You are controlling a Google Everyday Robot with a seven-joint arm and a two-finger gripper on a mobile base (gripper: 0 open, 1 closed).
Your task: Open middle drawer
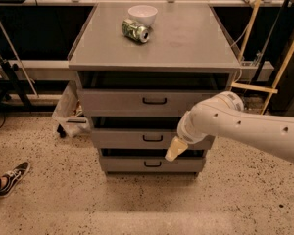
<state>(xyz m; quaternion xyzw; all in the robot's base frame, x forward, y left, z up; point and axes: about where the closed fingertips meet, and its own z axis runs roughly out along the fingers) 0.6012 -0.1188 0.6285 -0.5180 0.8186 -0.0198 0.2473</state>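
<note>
A grey cabinet [154,48] has three drawers stacked in its front. The middle drawer [132,138] is grey and flat-fronted, with a small black bar handle [152,138] at its centre, and it looks pushed in. My gripper [174,150] hangs at the end of the white arm, just right of that handle and slightly below it, in front of the drawer's right half. The gripper's cream-coloured tip points down and left. It holds nothing that I can see.
On the cabinet top stand a white bowl [142,14] and a green can [135,30] lying on its side. A foot in a black sneaker [12,176] rests on the speckled floor at the left. A wooden frame [264,72] leans at the right.
</note>
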